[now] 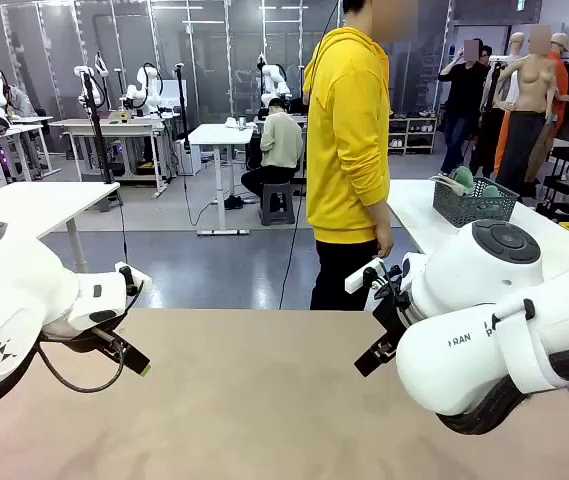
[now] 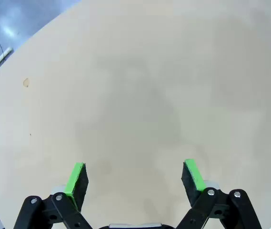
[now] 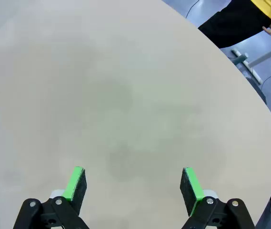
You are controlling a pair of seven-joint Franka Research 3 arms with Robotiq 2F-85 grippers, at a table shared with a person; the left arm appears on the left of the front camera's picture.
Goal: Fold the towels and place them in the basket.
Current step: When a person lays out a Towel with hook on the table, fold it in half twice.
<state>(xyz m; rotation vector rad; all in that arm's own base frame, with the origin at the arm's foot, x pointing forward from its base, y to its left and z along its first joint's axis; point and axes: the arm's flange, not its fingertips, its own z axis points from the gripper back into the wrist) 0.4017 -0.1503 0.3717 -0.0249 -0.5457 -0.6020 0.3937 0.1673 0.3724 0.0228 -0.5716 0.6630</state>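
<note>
my left hand [image 2: 134,166]: fingers spread wide, empty, poised over bare tabletop [image 2: 140,86] | my right hand [image 3: 133,171]: same, nothing to grip | basket [image 1: 474,205]: 2 o'clock, on a side tabletop [image 1: 419,218], out of my reach i judge, what look like towels [image 1: 467,181] inside | person [image 1: 349,130]: 12 o'clock
</note>
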